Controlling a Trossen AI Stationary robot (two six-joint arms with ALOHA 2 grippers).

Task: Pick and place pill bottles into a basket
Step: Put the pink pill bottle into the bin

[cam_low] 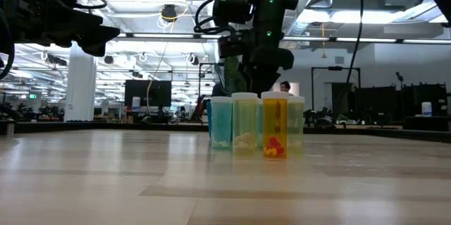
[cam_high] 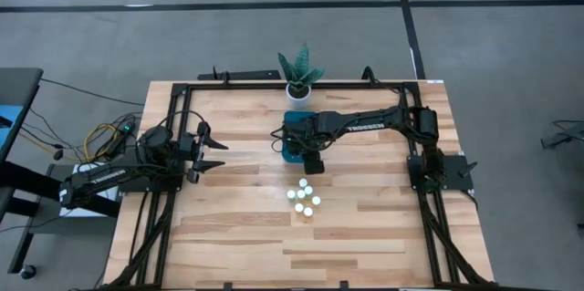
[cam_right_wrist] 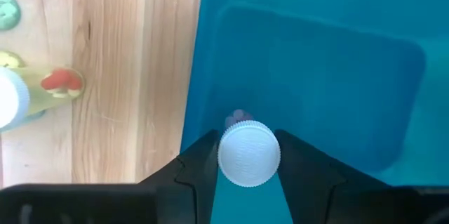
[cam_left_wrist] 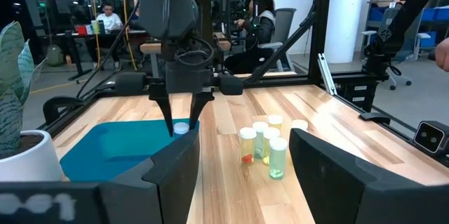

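Right gripper [cam_right_wrist: 248, 161] pinching one pill bottle [cam_right_wrist: 248, 153] by its sides, white cap up, hanging just over the basket [cam_right_wrist: 337, 62] near the edge facing the other bottles; bottle isn't touching the basket floor as far as I can tell. Basket is teal, sits on the table [cam_high: 228, 227] mid-width toward the far side, right below the potted plant [cam_high: 299, 74]. Remaining bottles [cam_high: 305, 199] stand upright in a tight cluster on the wood, near the basket on its front side; seven countable from above. Low view shows them translucent, tinted blue, green, yellow and orange, with contents at the bottom. Left gripper [cam_high: 212, 155] parked over the table's left edge, fingers [cam_left_wrist: 351, 175] spread, holding nothing, pointed at the basket. People are seated in the room behind.
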